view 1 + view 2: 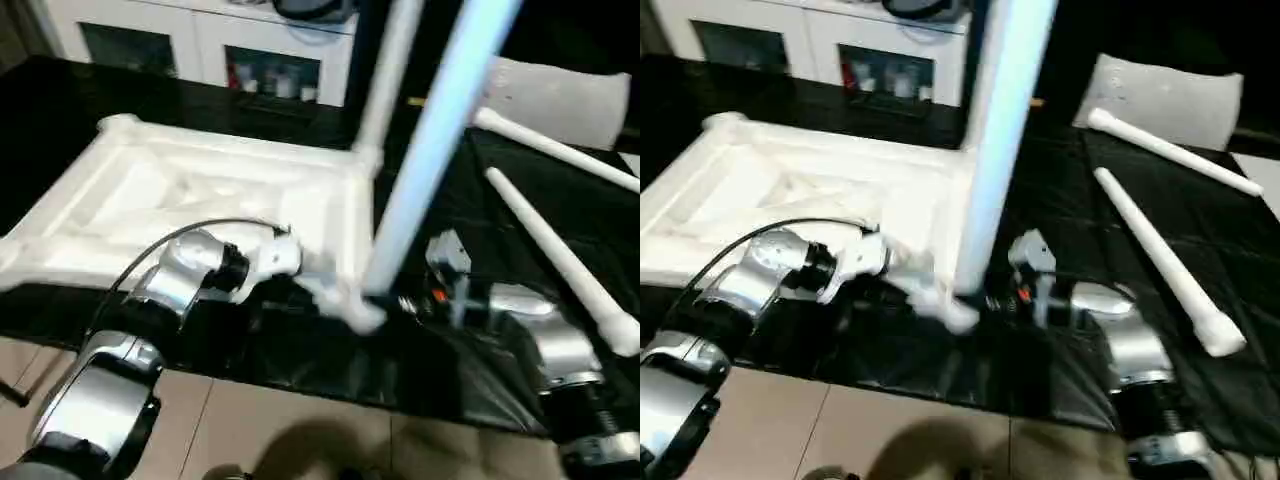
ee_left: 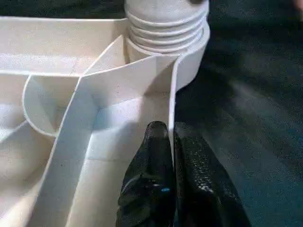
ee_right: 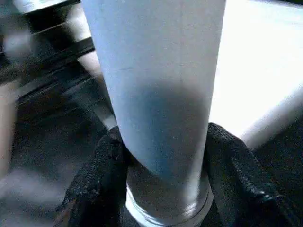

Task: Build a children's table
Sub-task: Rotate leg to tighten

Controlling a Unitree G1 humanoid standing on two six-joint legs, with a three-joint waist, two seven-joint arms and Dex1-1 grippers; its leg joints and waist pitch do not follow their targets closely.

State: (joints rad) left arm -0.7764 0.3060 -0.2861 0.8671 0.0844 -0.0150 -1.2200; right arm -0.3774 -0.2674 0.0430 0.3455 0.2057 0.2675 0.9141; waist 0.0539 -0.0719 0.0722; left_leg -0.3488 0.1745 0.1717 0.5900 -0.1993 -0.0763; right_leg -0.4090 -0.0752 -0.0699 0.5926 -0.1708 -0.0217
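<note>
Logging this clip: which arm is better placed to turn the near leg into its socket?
Right. The right gripper is shut on the upright leg just above the socket; the left gripper pinches the tabletop rim, steadying it.

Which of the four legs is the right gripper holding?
The upright leg at the tabletop's near corner, gripped by the right gripper. Another stands in the far corner; two lie flat on the right.

This looks like a home room or a demonstration room. A white cabinet with dark glass compartments point(image 1: 200, 45) stands behind the black-covered work table point(image 1: 90, 100), above a beige tiled floor point(image 1: 300, 430).
</note>
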